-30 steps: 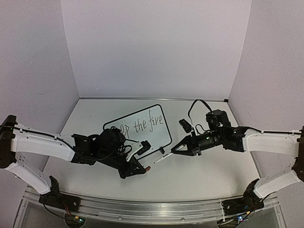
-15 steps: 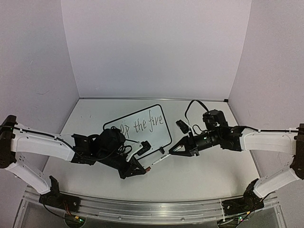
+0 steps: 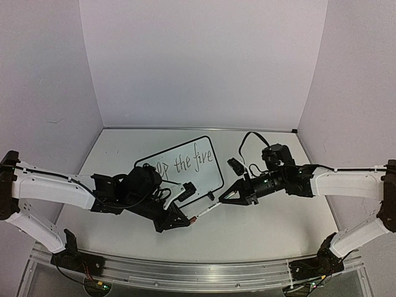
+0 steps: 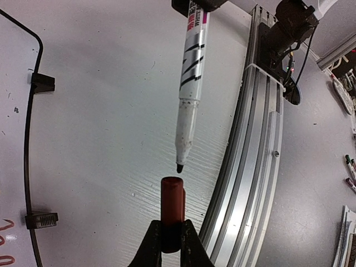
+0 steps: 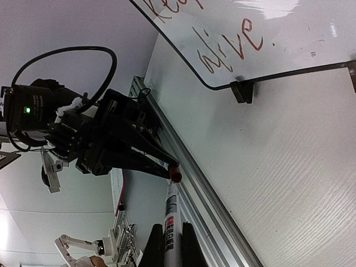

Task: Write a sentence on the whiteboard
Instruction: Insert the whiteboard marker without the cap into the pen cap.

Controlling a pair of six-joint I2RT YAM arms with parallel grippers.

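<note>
White desk (image 3: 260, 229), one whiteboard (image 3: 207, 179), one two-line sentence (image 5: 231, 44).
My left fingers (image 4: 153, 245) pinch one red cap (image 4: 172, 208); my right fingers (image 5: 151, 245) pinch one marker (image 4: 189, 83), tip just beside the cap.

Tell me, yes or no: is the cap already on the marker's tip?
No: the marker has its tip bare, apart from the red cap held in the left gripper.

Left arm (image 3: 55, 192), right arm (image 3: 346, 182) inward; jaws seemingly tight.
</note>
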